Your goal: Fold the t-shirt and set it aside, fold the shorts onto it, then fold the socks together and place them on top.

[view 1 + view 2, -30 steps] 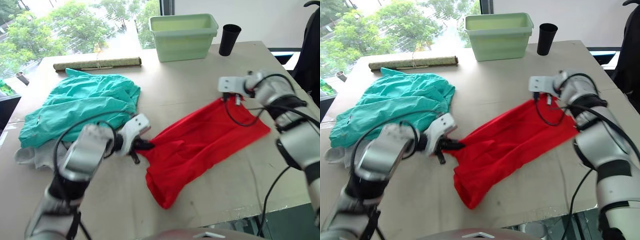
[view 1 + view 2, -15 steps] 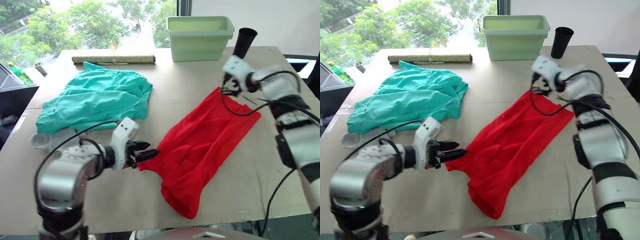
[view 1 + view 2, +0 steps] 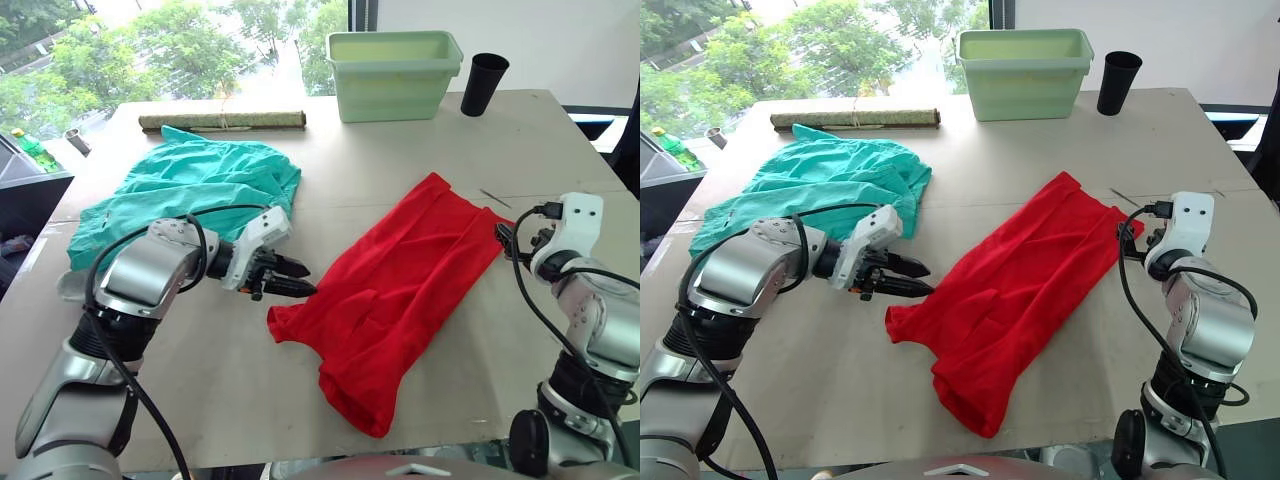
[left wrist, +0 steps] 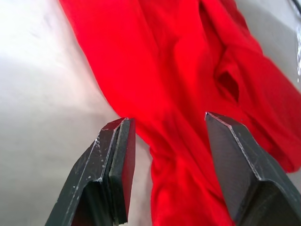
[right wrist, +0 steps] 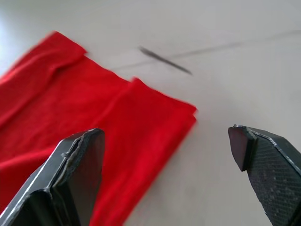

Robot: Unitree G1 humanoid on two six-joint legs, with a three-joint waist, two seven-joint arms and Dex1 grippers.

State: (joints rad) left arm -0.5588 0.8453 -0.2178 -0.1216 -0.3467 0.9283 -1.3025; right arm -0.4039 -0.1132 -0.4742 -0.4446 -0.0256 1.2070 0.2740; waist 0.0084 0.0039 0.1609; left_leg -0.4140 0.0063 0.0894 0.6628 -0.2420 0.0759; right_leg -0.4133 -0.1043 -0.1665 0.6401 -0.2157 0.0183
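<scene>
Both spread grippers, left point(image 3: 300, 287) and right point(image 5: 171, 155), have released the t-shirt point(image 3: 400, 290); shorts point(image 3: 190, 190) lie nearby.

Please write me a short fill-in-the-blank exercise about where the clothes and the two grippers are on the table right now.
1. The t-shirt lying between the two grippers is coloured ____.
2. The left gripper has its fingers ____, holding nothing.
3. The right gripper is open above the shirt's edge and the bare ____.
4. The shorts lie bunched on the robot's ____ side.

Missing words: red; open; table; left
</scene>
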